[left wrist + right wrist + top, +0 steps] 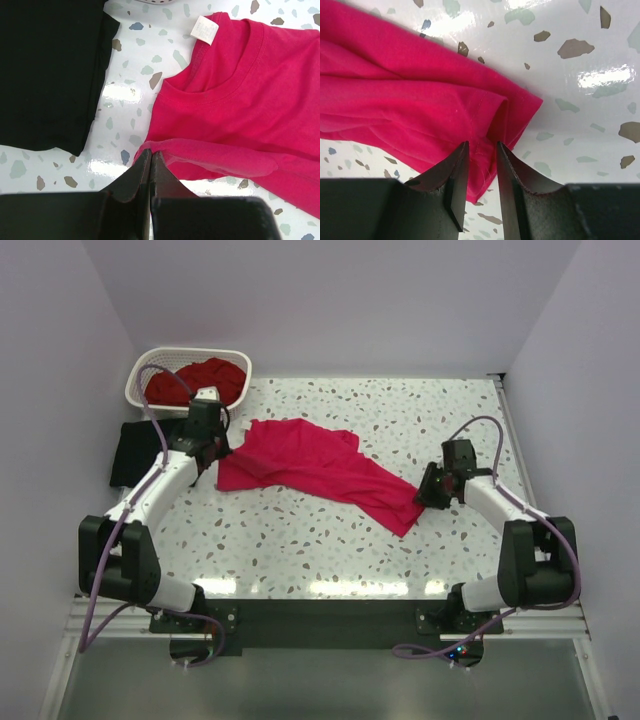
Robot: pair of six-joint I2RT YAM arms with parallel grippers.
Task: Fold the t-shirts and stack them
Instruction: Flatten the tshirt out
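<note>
The bright pinkish-red t-shirt point(310, 465) lies spread slantwise across the middle of the table. My left gripper point(207, 448) is at its upper left end, shut on a raised fold of cloth point(200, 155) below the collar; the tips point(151, 151) pinch that fold. My right gripper point(428, 490) is at the lower right corner, its jaws point(482, 143) open and straddling the folded hem point(492, 120). The black t-shirt point(135, 450) lies flat at the left edge, also seen as the black t-shirt point(45, 75) beside the left gripper. The darker red t-shirt point(200, 378) is bunched in the basket.
A white lattice basket point(150, 365) stands at the back left corner of the speckled table point(400, 410). White walls close in the back and both sides. A white neck label point(205, 29) shows at the pink shirt's collar.
</note>
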